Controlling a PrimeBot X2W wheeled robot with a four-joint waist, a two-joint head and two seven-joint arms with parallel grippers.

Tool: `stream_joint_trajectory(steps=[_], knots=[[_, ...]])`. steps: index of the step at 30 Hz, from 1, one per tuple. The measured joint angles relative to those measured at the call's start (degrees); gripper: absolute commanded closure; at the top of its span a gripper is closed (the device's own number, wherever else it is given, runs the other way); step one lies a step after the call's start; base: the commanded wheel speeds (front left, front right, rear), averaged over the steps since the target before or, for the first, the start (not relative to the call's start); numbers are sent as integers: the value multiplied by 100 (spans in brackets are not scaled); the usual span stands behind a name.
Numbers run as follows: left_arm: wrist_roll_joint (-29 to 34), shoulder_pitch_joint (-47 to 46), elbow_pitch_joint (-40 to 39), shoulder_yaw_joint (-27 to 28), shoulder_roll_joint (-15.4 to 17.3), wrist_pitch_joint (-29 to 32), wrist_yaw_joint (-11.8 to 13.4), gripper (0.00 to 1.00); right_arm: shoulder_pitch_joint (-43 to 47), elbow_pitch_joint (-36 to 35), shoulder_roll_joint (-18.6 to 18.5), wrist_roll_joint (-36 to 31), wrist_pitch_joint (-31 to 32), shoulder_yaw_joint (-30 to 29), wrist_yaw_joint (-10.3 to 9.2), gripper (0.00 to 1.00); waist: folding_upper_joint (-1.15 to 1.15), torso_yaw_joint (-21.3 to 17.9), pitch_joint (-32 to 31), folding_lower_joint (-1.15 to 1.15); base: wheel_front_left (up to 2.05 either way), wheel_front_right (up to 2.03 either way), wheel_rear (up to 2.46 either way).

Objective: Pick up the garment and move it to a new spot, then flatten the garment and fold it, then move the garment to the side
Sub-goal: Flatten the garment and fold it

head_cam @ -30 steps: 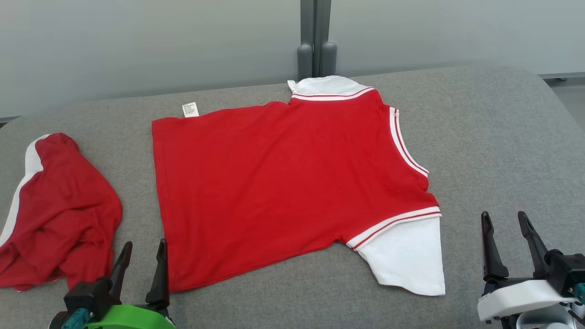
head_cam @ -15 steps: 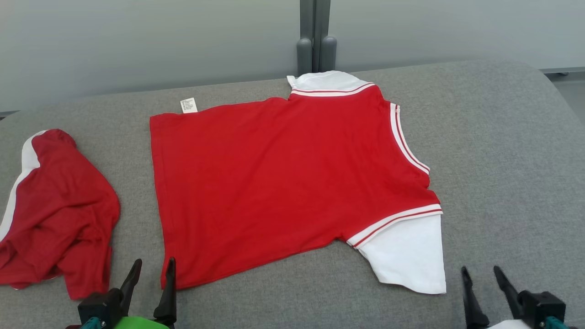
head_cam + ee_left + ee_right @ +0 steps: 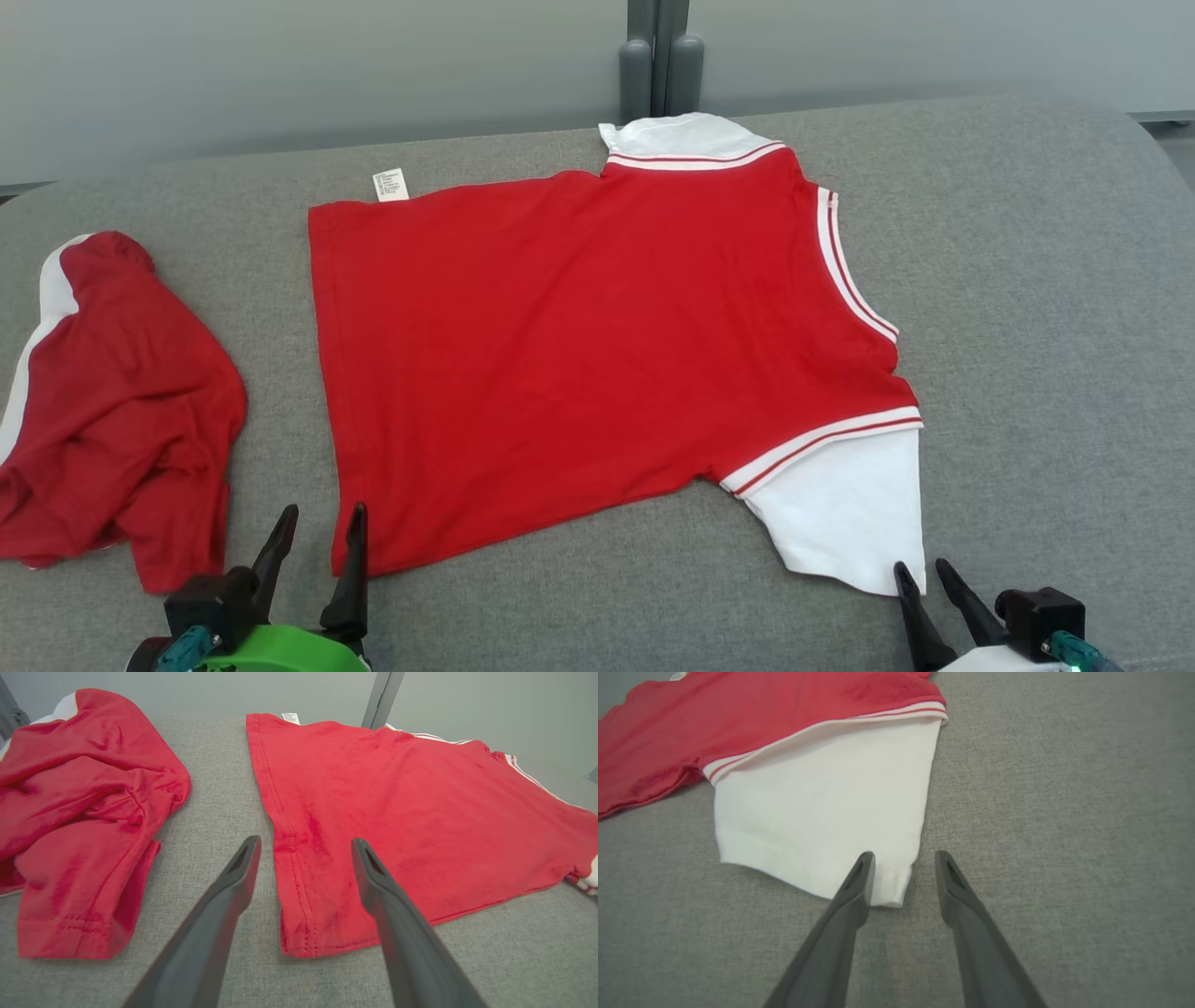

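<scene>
The garment [image 3: 579, 345] is a red shirt with white sleeves, spread flat on the grey padded surface [image 3: 1027, 280]. My left gripper [image 3: 323, 511] stands open at the shirt's near left hem corner. In the left wrist view the hem [image 3: 294, 868] lies between the two fingers of the left gripper [image 3: 304, 843]. My right gripper [image 3: 922, 567] is at the near white sleeve [image 3: 840, 513]. In the right wrist view the right gripper [image 3: 905, 855] has its jaws apart, one finger on either side of the corner of the sleeve [image 3: 808, 807].
A second red and white garment [image 3: 112, 411] lies crumpled at the left, close to my left gripper; it is also in the left wrist view [image 3: 79, 812]. A grey post [image 3: 661, 56] and a pale wall stand behind the surface. Bare grey padding stretches to the right.
The head camera has shifted. My right gripper has moved left to the white sleeve's near corner and its jaws have narrowed. The left gripper stays open at the hem corner.
</scene>
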Motion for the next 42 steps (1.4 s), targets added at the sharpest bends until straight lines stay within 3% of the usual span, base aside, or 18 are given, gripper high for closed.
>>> stream_joint_trajectory(steps=[4,11,13,15,28,32,35,37,38,39,41,42], knots=[[0,-77,15,-29,-1,0,-1,0,-157,224,23,63,0,73,53,60,0,49,59,0,0,0,0],[-1,-86,102,-12,-1,0,-3,0,-318,559,24,136,-26,159,132,58,0,101,87,0,0,0,0],[-16,-86,176,-25,-1,0,-3,0,-339,614,24,197,-37,164,143,69,0,100,89,0,0,0,0],[-22,-87,219,-55,0,0,-4,0,-362,661,24,235,-51,167,152,71,0,95,93,0,0,0,0],[-178,-90,825,-241,-2,0,-5,0,-430,798,27,310,-102,189,233,72,0,36,161,0,0,0,0],[-205,-124,904,-237,-2,0,-5,0,-450,816,29,320,-102,199,248,85,0,11,181,0,0,0,0],[-208,-216,945,-237,-2,0,-7,0,-481,851,29,355,-102,230,285,87,0,-5,189,0,0,0,0],[-209,-273,975,-237,-2,0,-7,17,-498,871,27,357,-103,252,291,92,0,-14,196,0,0,0,0],[-211,-293,988,-238,-3,0,-8,47,-513,882,27,359,-103,257,304,97,0,-18,199,0,0,0,0],[-218,-310,1021,-246,-3,0,-10,65,-522,894,27,361,-103,265,330,100,0,-21,202,0,0,0,0],[-218,-315,1083,-268,-3,0,-12,95,-538,912,25,367,-104,282,333,100,0,-27,207,0,0,0,0],[-220,-315,1109,-280,-3,0,-12,100,-542,917,23,368,-105,289,334,100,0,-30,209,0,0,0,0]])
